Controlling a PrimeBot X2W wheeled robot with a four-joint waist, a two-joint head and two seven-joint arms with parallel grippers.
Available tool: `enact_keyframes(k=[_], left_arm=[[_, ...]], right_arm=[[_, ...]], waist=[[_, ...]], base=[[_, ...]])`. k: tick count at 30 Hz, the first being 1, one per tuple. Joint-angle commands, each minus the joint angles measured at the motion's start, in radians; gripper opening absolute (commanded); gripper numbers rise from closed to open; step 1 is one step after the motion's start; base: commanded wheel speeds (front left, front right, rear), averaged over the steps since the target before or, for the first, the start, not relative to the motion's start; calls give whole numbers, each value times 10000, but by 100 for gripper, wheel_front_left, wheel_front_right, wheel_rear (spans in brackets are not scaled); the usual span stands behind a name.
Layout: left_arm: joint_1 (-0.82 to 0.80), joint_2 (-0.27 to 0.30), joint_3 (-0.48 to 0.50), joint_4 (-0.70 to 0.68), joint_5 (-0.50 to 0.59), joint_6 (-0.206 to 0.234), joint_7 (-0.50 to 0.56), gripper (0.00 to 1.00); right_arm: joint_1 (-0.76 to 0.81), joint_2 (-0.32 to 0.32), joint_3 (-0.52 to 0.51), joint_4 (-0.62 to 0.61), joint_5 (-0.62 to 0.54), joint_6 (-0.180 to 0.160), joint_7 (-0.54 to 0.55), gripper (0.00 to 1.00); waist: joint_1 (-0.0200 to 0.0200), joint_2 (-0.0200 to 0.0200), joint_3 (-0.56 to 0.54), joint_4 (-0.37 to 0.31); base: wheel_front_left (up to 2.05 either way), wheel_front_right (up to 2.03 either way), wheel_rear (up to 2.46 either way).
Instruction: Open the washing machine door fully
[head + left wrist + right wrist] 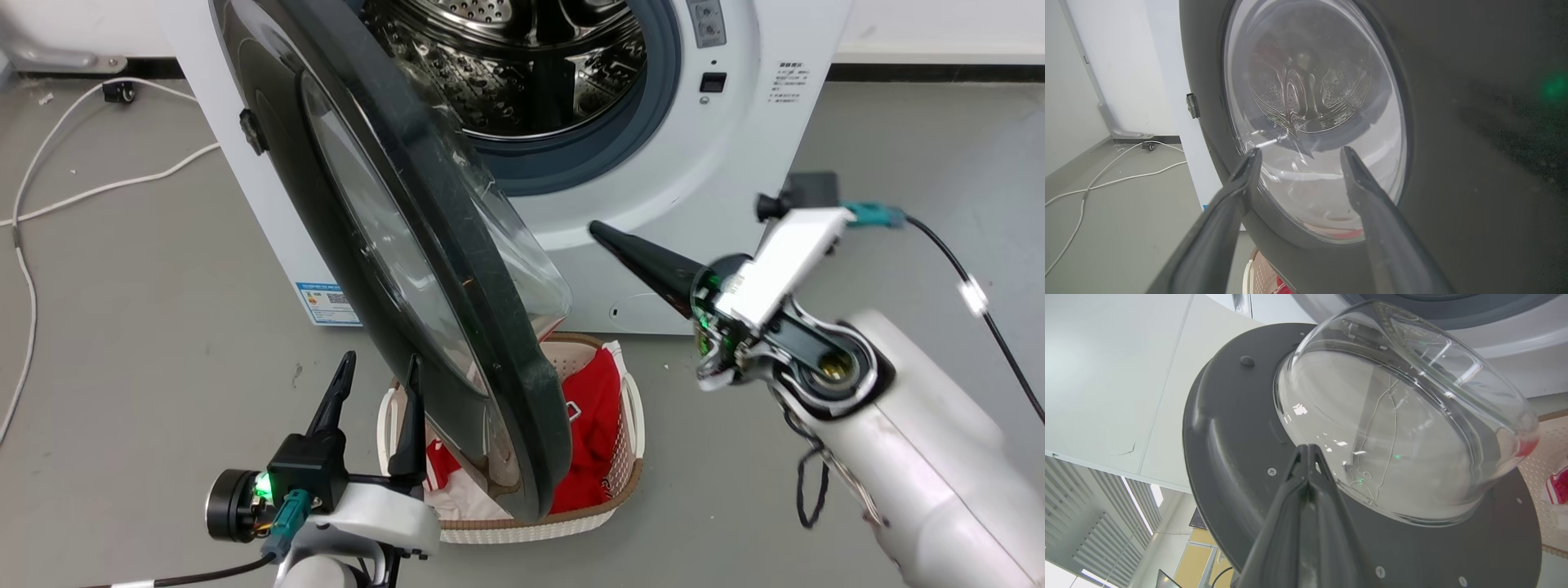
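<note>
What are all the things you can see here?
big white box-shaped washing machine: one, white, at the back
large round glossy black washing machine door with clear glass bowl: one, black, part open above the basket
perforated steel drum: one, silver, inside the machine
blue label sticker: one, blue, machine's lower corner
beige perforated laundry basket: one, beige, floor before the machine
clothes: count unclear, red and white, in the basket
thin cable: count unclear, white, floor at left
left gripper: one, dark fingers, open, at the door's outer face
right gripper: one, dark fingers, shut, by the door's inner side
</note>
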State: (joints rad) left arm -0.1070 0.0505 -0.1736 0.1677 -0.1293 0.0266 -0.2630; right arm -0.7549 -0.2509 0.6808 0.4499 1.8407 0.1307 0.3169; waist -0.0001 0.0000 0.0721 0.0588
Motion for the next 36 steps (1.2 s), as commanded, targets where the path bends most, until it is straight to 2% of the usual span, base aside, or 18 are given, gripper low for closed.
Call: enact_keyframes(k=[1,8,15,16,18,19,20,22,25,26,28,32,36], left_arm=[[140,-5,35,34,-49,10,-26,100],[335,-1,162,54,14,-31,-26,100],[525,-4,311,18,19,-66,-26,100],[549,-4,325,18,12,-65,-26,100],[587,-2,374,17,-10,-53,-26,100],[612,-2,393,15,-24,-40,-26,100],[626,-4,393,11,-25,-28,-26,100],[647,-4,400,19,-22,-27,-26,100],[694,-2,451,27,-30,-7,-26,100],[721,-4,469,20,-31,-5,-26,100],[756,-5,517,5,-21,-10,-26,100],[811,-1,591,-9,18,-32,-26,100],[785,-4,667,-10,53,-63,-26,100]], right_arm=[[525,-147,-249,-256,-56,0,-375,0],[2864,-973,-1493,-1551,-578,0,-2376,0],[5444,-1511,-2584,-2611,-1270,0,-4691,0],[5762,-1518,-2715,-2734,-1336,0,-4979,5],[6279,-1539,-2873,-2952,-1576,0,-5320,45],[6475,-1571,-2952,-2992,-1706,0,-5440,86],[6630,-1578,-2999,-3036,-1875,0,-5534,100],[6841,-1559,-3186,-3026,-2404,0,-5695,100],[7036,-1530,-3624,-2765,-3817,0,-5804,100],[7028,-1383,-4089,-2648,-4491,0,-5819,100],[7063,-1111,-4980,-2473,-6341,0,-5809,100],[7259,-140,-6673,-2781,-10182,-1,-5812,100],[7577,843,-7636,-3495,-13381,0,-5814,100]], waist=[[1,0,-113,-48],[1,0,-403,-185],[1,0,-640,-241],[1,0,-668,-238],[1,0,-712,-257],[1,0,-733,-274],[1,0,-752,-289],[1,0,-791,-311],[1,0,-859,-335],[1,0,-881,-346],[1,0,-901,-360],[1,0,-930,-368],[1,0,-924,-363]], base=[[0,0,0],[0,0,0],[0,0,0],[0,0,0],[0,0,0],[0,0,0],[0,0,0],[0,0,0],[0,0,0],[0,0,0],[0,0,0],[0,0,0],[0,0,0]])
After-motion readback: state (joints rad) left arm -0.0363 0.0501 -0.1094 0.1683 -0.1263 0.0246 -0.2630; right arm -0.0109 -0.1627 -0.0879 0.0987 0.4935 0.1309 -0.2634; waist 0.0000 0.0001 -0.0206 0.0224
